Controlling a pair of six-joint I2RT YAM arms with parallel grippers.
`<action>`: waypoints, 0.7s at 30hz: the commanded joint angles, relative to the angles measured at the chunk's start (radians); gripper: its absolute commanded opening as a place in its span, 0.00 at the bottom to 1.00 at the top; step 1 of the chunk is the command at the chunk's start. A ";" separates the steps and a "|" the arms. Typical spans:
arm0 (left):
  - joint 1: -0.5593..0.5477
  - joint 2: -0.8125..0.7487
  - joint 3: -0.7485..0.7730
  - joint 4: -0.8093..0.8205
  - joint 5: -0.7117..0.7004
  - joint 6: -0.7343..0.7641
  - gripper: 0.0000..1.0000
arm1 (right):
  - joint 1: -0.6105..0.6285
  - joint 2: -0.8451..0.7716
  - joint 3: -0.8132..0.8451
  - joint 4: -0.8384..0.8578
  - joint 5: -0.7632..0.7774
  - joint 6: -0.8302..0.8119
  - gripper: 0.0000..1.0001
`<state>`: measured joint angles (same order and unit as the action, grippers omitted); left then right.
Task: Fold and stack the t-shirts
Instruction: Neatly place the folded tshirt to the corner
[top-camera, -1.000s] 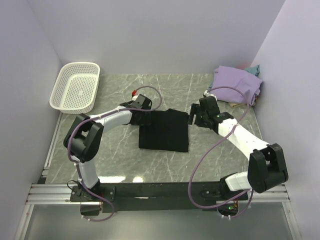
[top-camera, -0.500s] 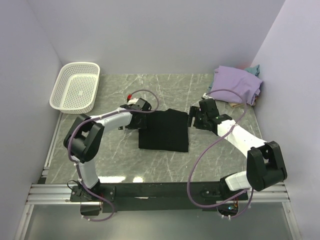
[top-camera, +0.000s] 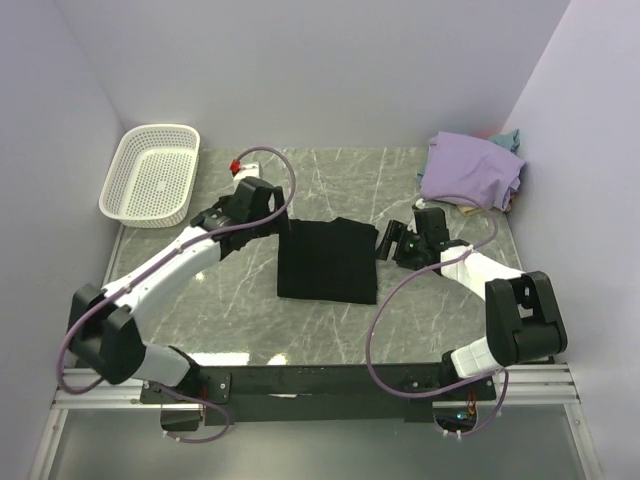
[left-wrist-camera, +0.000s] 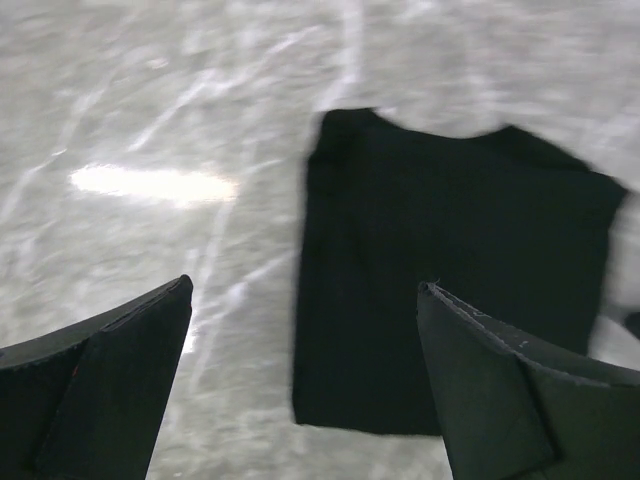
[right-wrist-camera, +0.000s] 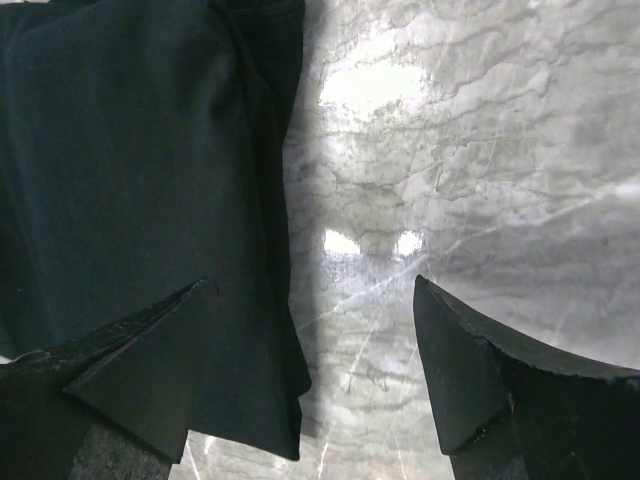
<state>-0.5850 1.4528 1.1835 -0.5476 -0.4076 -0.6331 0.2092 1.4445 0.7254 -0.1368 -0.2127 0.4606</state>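
Note:
A black t-shirt (top-camera: 327, 262) lies folded into a flat rectangle in the middle of the marble table; no print shows on it. My left gripper (top-camera: 278, 222) hovers open just off its back left corner. In the left wrist view the black t-shirt (left-wrist-camera: 450, 290) lies ahead of the open left gripper (left-wrist-camera: 305, 285), apart from both fingers. My right gripper (top-camera: 388, 243) stands open at the shirt's right edge. In the right wrist view the black t-shirt's edge (right-wrist-camera: 130, 180) lies under the left finger of the right gripper (right-wrist-camera: 312, 283). A lavender t-shirt (top-camera: 470, 172) is heaped at the back right, with teal cloth (top-camera: 508, 138) behind it.
A white perforated basket (top-camera: 150, 175) stands at the back left corner. Walls close in the table at the back and on both sides. The arms' black base rail (top-camera: 330, 380) runs along the near edge. Purple cables loop off both arms.
My left arm has swung out to the left and stretched, drawing its gripper up and back from the shirt's left edge. The right gripper has shifted slightly nearer, still open.

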 joint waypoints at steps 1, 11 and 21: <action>0.002 -0.115 -0.047 0.159 0.215 0.044 0.99 | -0.034 0.017 -0.027 0.106 -0.109 0.021 0.85; 0.004 -0.261 0.010 0.132 0.256 0.047 0.99 | -0.054 -0.084 0.025 -0.055 -0.011 -0.045 0.85; 0.002 -0.359 0.103 0.069 0.256 0.062 0.99 | -0.067 -0.069 -0.001 -0.008 -0.091 -0.051 0.86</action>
<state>-0.5838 1.1461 1.2327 -0.4690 -0.1722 -0.5922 0.1570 1.3689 0.7235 -0.1951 -0.2539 0.4171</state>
